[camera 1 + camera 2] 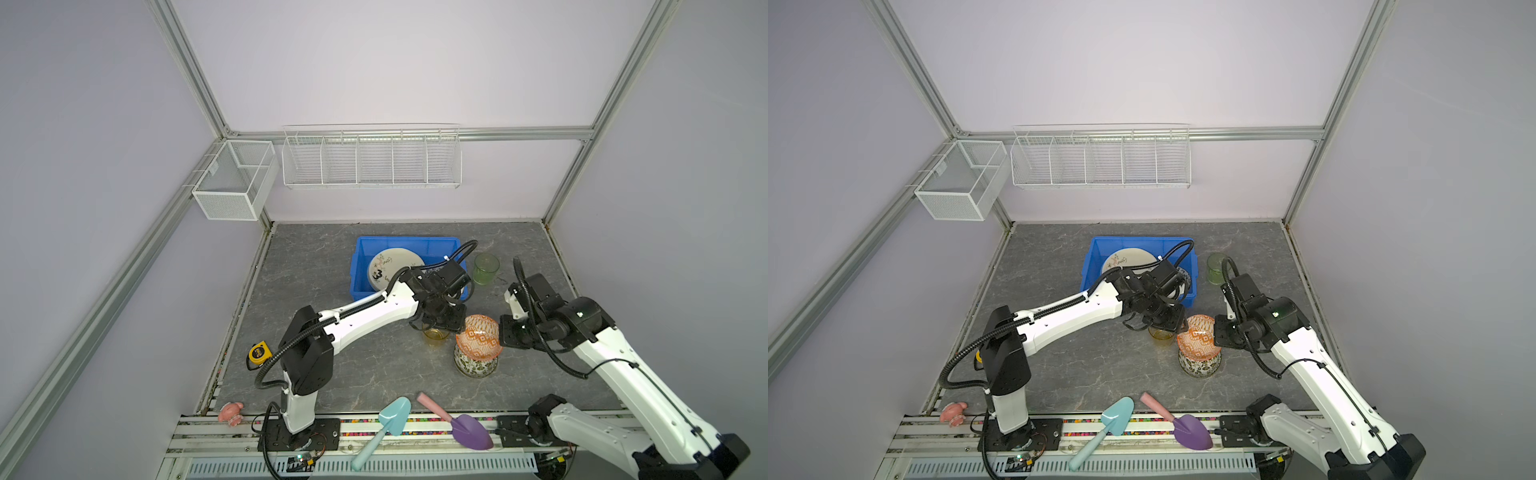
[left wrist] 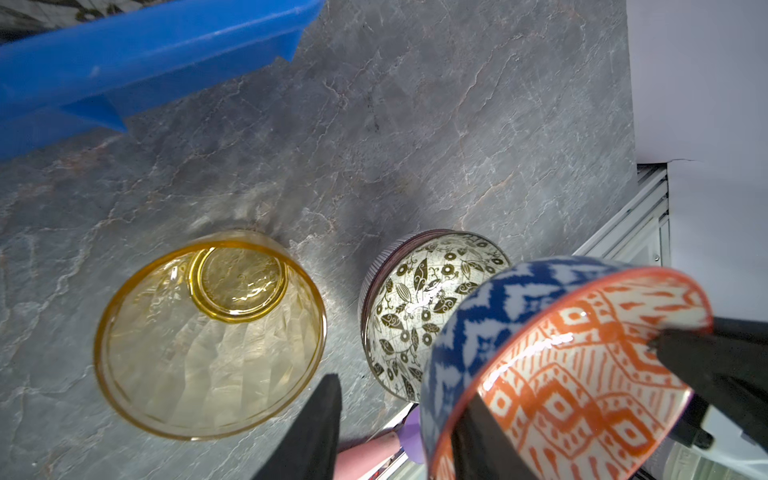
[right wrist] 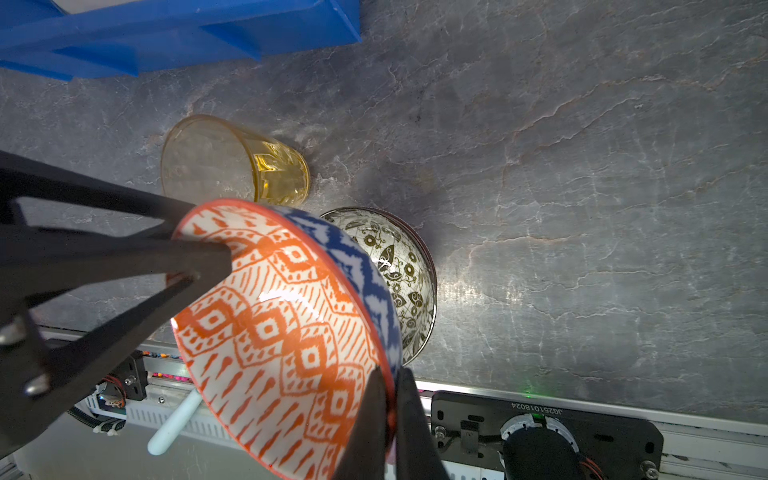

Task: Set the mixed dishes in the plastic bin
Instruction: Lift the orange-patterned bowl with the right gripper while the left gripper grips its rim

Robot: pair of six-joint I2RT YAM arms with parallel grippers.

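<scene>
Our right gripper (image 3: pixel 392 374) pinched the bowl (image 3: pixel 282 324); our left gripper (image 2: pixel 403 390) straddled its rim, half-open. Clamping left before releasing right seemed wise.

On the bench (image 1: pixel 332 374) the bin (image 1: pixel 360 270) sits far and central, with a plate (image 1: pixel 395 259) inside it. The far tumbler (image 1: pixel 486 269) stands just right of the bin. The near tumbler (image 1: pixel 435 336) stands before the bin's right corner. Right of it the lower bowl (image 1: pixel 476 368) rests on the bench, with the tilted bowl (image 1: pixel 478 337) over it. The left shovel (image 1: pixel 392 417) and right shovel (image 1: pixel 469 430) lie across the near edge. The tape measure (image 1: pixel 259 352) sits at the left edge.
</scene>
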